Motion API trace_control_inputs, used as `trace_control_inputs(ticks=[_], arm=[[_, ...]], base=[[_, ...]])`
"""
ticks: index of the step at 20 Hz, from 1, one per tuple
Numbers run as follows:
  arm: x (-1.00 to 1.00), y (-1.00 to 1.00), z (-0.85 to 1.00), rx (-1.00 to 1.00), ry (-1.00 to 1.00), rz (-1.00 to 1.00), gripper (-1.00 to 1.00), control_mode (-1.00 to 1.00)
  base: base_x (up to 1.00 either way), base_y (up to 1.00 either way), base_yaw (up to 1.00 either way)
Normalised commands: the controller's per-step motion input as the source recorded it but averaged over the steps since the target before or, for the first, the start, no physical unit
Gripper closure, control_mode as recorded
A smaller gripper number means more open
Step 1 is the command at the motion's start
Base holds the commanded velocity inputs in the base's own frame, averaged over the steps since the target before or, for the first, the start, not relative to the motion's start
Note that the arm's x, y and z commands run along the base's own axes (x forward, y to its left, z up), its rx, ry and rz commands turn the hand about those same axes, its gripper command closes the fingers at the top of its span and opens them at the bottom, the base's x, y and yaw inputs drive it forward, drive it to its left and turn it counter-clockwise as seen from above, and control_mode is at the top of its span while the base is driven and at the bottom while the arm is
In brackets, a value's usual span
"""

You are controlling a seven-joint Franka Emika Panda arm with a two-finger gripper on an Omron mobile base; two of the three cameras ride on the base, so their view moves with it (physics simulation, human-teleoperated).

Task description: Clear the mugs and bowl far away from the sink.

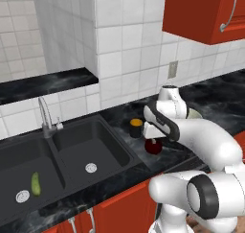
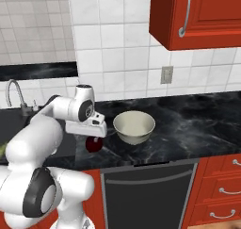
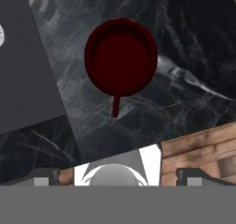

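Left base view: the black mug (image 1: 136, 128) and a dark red mug (image 1: 153, 146) sit on the countertop (image 1: 215, 95) just right of the sink (image 1: 72, 150).

Right base view: the bowl (image 2: 134, 126) rests beside them.

Hand view: the gripper (image 3: 118, 174), jaws spread and empty, hangs above the red mug, likely lining up a grasp.

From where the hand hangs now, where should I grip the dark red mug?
Take the dark red mug by its rim from straight above: it stands upright and open directly under the open gripper. Pinch one wall away from its thin handle.

Mug (image 1: 136, 128) behind second mug (image 1: 153, 145), right of sink (image 1: 91, 148); bowl (image 2: 134, 126) further right.
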Motion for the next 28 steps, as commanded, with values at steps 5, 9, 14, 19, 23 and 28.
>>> trace_control_inputs(ticks=[5, 9, 14, 19, 23, 28], arm=[[0.12, 0.00, -0.29, 0.00, 0.05, 0.00, -1.00, -1.00], [0.09, 0.00, -0.29, 0.00, 0.05, 0.00, -1.00, -1.00], [0.00, 0.01, -0.21, 0.00, 0.09, 0.00, -1.00, -1.00], [0.00, 0.00, -0.18, 0.00, 0.07, 0.00, -1.00, -1.00], [0.06, 0.00, -0.20, 0.00, 0.06, 0.00, -1.00, -1.00], [0.22, 0.01, -0.20, 0.00, 0.04, 0.00, -1.00, -1.00]], base=[[0.00, 0.00, 0.00], [0.00, 0.00, 0.00], [0.00, 0.00, 0.00], [0.00, 0.00, 0.00], [0.00, 0.00, 0.00], [0.00, 0.00, 0.00]])
